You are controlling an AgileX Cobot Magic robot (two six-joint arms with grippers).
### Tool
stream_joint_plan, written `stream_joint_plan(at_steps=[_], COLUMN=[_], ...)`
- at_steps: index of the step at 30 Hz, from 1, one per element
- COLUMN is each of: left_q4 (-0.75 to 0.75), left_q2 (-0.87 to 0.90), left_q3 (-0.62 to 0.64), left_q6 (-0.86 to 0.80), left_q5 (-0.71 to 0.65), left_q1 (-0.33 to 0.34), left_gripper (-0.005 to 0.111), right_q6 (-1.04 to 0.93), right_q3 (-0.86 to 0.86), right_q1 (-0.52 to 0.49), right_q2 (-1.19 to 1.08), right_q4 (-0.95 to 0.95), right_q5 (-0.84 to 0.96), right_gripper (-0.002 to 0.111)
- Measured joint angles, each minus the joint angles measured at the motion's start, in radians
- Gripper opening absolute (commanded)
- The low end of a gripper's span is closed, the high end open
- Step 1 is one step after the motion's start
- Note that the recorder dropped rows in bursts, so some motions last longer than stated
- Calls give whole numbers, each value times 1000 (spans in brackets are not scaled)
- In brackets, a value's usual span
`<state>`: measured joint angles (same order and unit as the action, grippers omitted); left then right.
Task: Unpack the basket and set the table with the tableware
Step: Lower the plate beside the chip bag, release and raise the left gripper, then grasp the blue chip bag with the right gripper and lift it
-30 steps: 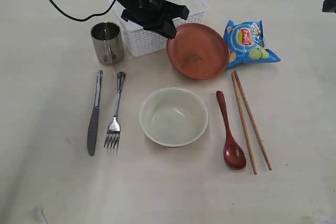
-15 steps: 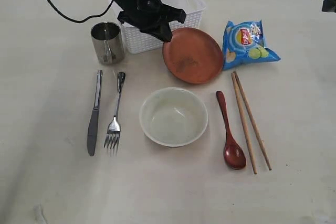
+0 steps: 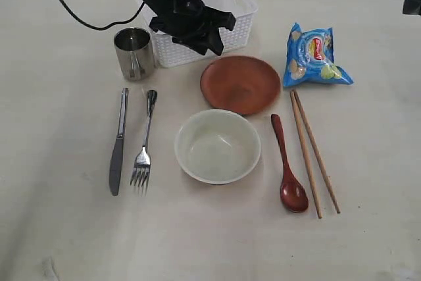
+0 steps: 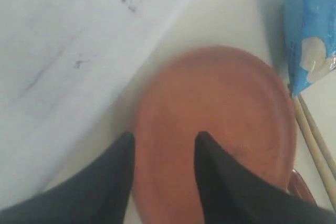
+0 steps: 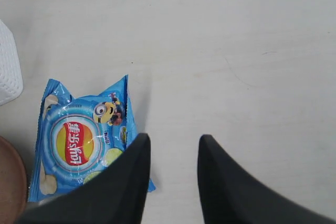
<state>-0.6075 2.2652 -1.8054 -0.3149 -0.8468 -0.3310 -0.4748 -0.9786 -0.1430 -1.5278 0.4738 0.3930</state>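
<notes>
The brown plate (image 3: pixel 240 83) lies flat on the table (image 3: pixel 368 162), between the white basket (image 3: pixel 242 23) and the cream bowl (image 3: pixel 217 146). My left gripper (image 3: pixel 214 43) hangs open just above the plate's far left rim, in front of the basket. In the left wrist view its jaws (image 4: pixel 164 136) stand apart over the plate (image 4: pixel 226 114) with nothing between them. The steel cup (image 3: pixel 134 52), knife (image 3: pixel 118 143), fork (image 3: pixel 145 143), wooden spoon (image 3: pixel 286 162) and chopsticks (image 3: pixel 314 153) rest on the table. My right gripper (image 5: pixel 172 137) is open and empty, high at the far right.
A blue snack bag (image 3: pixel 316 54) lies right of the plate, touching the chopsticks' far ends; it also shows under the right gripper (image 5: pixel 79 140). The basket wall (image 4: pixel 79 51) stands close beside the left fingers. A black cable runs along the table's far left.
The left gripper has opened and let go of the plate, which went from tilted to flat on the table. The snack bag has shifted slightly right. The right arm has not moved.
</notes>
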Motion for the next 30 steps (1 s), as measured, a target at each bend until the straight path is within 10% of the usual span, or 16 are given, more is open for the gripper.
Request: stream_joint_plan(at_steps=[19, 26, 30], left_q4=[0, -2, -28], left_q2=[-203, -276, -316], left_q3=[-13, 15, 124], left_q6=[-102, -246, -299], left_q5=[-19, -162, -97], left_q1=[32, 72, 83], left_gripper=[37, 1, 0], right_q6=[-228, -409, -424], right_q3=[0, 0, -9], right_q1=[5, 144, 244], right_q2=[-5, -94, -178], right_q4=[191, 360, 367], right_q5=[72, 11, -85], right_gripper=[61, 61, 61])
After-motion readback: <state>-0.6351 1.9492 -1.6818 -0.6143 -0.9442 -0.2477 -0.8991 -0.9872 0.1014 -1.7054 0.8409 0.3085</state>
